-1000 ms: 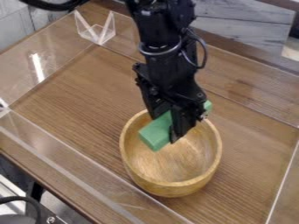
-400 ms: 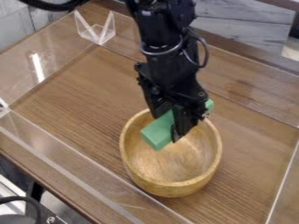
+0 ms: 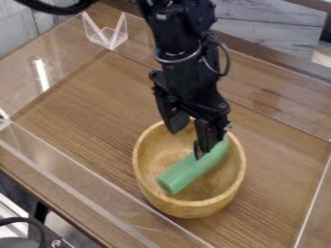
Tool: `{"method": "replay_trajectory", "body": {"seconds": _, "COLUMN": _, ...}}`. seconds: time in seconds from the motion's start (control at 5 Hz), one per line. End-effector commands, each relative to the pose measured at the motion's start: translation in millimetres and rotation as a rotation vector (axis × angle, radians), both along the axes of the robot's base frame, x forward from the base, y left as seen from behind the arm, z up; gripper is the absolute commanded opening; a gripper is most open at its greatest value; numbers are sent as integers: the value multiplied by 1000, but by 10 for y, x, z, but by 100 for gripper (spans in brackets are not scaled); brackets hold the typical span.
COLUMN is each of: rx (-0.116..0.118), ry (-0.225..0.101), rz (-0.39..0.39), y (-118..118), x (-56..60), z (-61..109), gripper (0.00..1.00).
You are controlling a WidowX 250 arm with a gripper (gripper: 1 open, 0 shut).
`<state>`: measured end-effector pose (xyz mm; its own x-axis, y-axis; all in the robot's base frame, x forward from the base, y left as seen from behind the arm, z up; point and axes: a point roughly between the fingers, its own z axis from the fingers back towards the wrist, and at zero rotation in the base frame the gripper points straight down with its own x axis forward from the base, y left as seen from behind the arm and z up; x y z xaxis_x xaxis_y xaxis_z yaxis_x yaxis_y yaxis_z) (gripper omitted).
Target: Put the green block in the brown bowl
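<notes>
The green block (image 3: 195, 170) lies tilted inside the brown bowl (image 3: 150, 182), resting across its hollow toward the right side. My gripper (image 3: 189, 134) hangs just above the bowl's far rim, its black fingers (image 3: 206, 132) spread open with nothing between them. The block's upper end sits right below the right finger, apart from it as far as I can tell.
The bowl stands on a wooden tabletop (image 3: 91, 107) enclosed by clear plastic walls. A clear triangular stand (image 3: 106, 31) sits at the back left. The table's front edge runs along the lower left.
The gripper has opened and let go of the green block, which dropped from between the fingers into the bowl. The arm has stayed in place.
</notes>
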<state>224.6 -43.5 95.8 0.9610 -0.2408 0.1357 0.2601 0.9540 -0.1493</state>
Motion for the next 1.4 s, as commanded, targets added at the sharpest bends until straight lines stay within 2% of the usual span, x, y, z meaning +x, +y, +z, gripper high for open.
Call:
{"method": "replay_trajectory", "body": {"seconds": 0.0, "rx": -6, "ry": -50, "rz": 14, "y": 88, "x": 100, "z": 146, "gripper": 100}}
{"method": "replay_trajectory", "body": {"seconds": 0.6, "rx": -8, "ry": -51, "rz": 49, "y": 343, "x": 172, "z": 203, "gripper": 100}}
{"method": "replay_trajectory", "body": {"seconds": 1.2, "rx": -7, "ry": -73, "rz": 72, "y": 610, "x": 246, "z": 263, "gripper": 100}}
